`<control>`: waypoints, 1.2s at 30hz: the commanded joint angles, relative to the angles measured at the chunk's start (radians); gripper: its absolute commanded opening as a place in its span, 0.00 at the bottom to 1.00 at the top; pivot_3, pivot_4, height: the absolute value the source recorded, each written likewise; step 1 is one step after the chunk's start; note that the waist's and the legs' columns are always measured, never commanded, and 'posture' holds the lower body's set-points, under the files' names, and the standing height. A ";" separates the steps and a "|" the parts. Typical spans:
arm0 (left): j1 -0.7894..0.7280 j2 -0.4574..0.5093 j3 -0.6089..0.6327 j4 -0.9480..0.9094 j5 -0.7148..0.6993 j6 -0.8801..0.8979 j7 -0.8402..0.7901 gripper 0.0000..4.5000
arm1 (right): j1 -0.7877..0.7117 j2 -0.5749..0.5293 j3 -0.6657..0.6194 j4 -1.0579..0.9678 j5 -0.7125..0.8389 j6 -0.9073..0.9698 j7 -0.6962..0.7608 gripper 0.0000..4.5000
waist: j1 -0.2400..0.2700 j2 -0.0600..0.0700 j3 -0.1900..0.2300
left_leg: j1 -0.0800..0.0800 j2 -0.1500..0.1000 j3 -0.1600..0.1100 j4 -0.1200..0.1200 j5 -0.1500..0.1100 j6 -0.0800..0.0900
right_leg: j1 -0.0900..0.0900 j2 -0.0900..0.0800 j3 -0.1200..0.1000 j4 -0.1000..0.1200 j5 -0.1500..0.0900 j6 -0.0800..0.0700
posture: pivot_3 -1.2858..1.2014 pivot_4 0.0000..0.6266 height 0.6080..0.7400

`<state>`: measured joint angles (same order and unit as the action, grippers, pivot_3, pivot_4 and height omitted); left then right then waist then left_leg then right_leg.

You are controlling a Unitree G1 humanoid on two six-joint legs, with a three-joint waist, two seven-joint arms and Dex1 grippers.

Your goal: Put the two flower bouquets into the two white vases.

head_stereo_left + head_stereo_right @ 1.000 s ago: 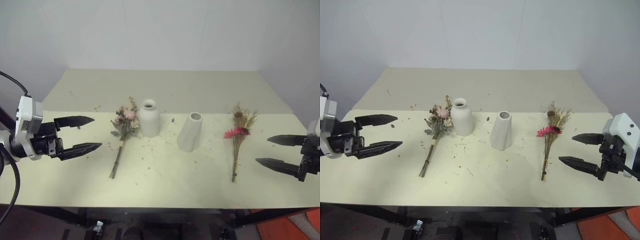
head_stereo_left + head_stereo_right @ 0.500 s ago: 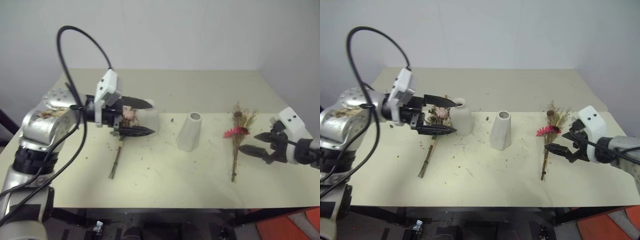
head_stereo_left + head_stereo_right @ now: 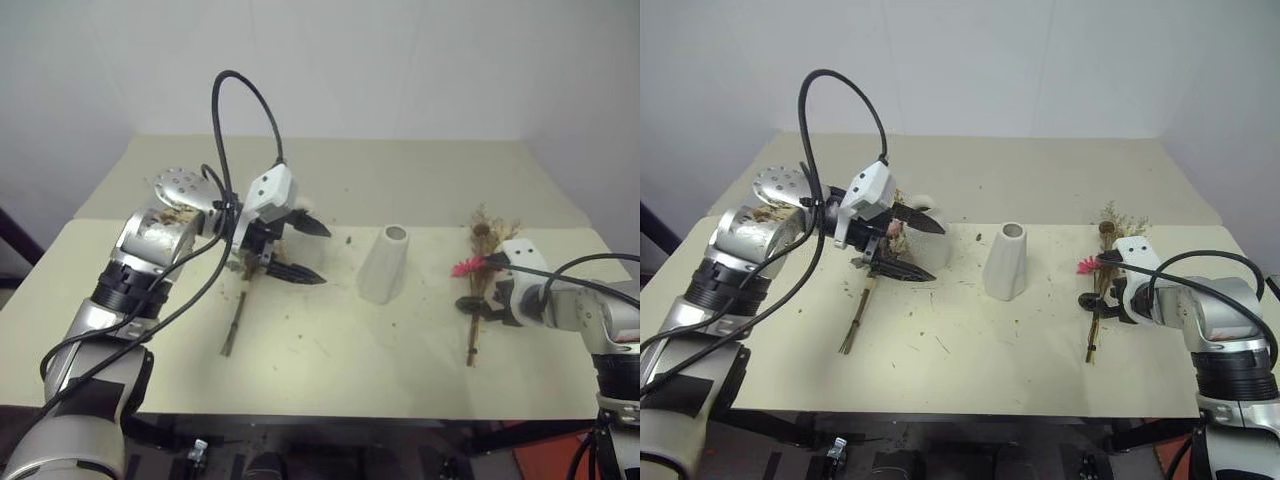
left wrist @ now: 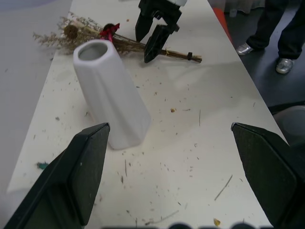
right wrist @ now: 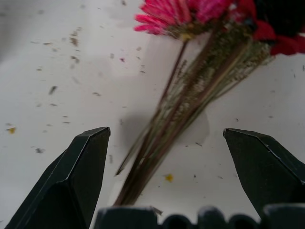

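Both grippers wide open, nothing held.
Right gripper (image 3: 1095, 290) straddles stems of the magenta daisy bouquet (image 3: 1095, 300) lying on the table (image 3: 970, 370). Tapered vase (image 3: 1005, 262) upright mid-table. Left gripper (image 3: 910, 248) hovers above the rose bouquet (image 3: 868, 295), beside the bottle vase (image 3: 932, 240).

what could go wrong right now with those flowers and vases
The open right gripper straddles thin stems of the magenta bouquet lying flat; closing might miss some or crush them. The open left gripper hangs beside the rounded vase and over the pink bouquet; a swing could topple that vase.
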<state>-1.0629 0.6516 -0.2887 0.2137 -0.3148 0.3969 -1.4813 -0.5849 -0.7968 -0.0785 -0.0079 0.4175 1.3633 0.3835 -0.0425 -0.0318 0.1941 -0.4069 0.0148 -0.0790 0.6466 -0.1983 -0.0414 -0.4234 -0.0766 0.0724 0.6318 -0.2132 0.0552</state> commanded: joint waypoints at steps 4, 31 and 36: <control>-0.025 -0.024 -0.001 -0.032 0.020 -0.015 -0.026 1.00 | -0.044 0.014 -0.008 0.066 -0.039 -0.009 -0.007 0.88 | -0.008 0.000 0.000 | 0.001 0.000 0.000 0.000 0.000 0.000 | 0.000 0.000 0.000 0.001 0.000 0.000 | 0.52 0.24 1.00; 0.142 -0.002 0.232 -0.036 -0.097 0.071 0.103 1.00 | -0.144 0.267 -0.179 -0.203 -0.189 -0.595 -0.252 0.01 | -0.026 0.001 0.001 | 0.001 0.000 0.000 0.000 0.000 0.000 | -0.002 0.000 0.000 0.006 0.000 0.001 | 0.52 0.24 1.00; 0.195 0.012 0.233 -0.048 -0.081 0.056 0.126 1.00 | -0.227 0.402 -0.301 -0.175 -0.020 -0.799 -0.199 0.01 | -0.026 0.001 0.001 | 0.003 0.000 0.000 0.000 0.000 0.000 | -0.001 0.000 0.000 0.008 0.000 0.000 | 0.52 0.24 1.00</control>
<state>-0.8678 0.6482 -0.0763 0.1998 -0.3929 0.4625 -1.3629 -0.7731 -0.4045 -0.3089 -0.1628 0.3298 0.6452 0.1689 -0.0685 -0.0308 0.1947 -0.4039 0.0151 -0.0795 0.6464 -0.1982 -0.0415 -0.4245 -0.0761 0.0728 0.6399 -0.2136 0.0552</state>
